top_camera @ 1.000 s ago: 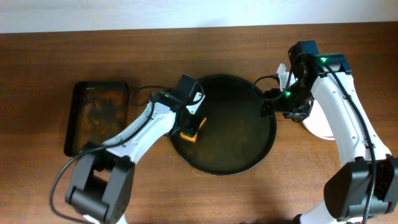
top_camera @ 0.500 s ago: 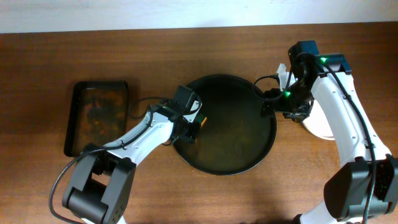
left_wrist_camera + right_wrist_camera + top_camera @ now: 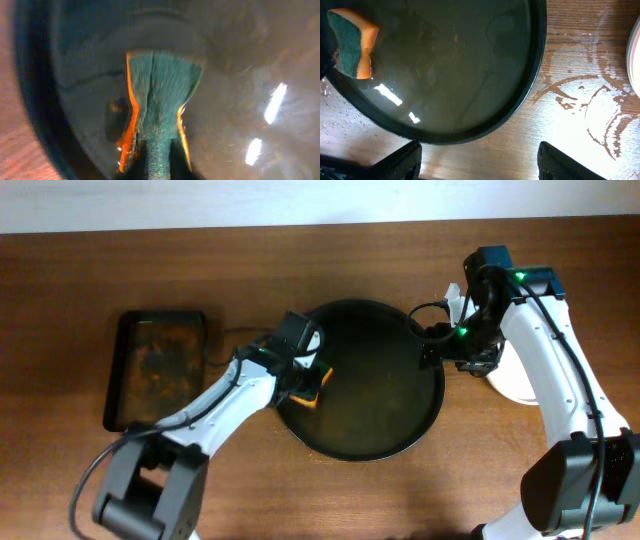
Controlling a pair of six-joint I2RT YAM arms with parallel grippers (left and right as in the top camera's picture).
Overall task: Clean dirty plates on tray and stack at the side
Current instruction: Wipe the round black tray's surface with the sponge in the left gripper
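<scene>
Left end effector (image 3: 306, 387) has shifted slightly, pinching one sponge (image 3: 352, 44) on one tray (image 3: 385, 405); right end effector (image 3: 480, 160) spread.

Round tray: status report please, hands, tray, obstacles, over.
Left hand shut on sponge, on tray, left part. Right hand open, empty, by right rim. No plates on tray; white plate beside it. Nothing in the way.

A robot lab: left arm (image 3: 230, 395) at 8 o'clock, right arm (image 3: 550, 370) at 3 o'clock, on a wooden table (image 3: 80, 480), plain white wall (image 3: 200, 200) at 12 o'clock.
</scene>
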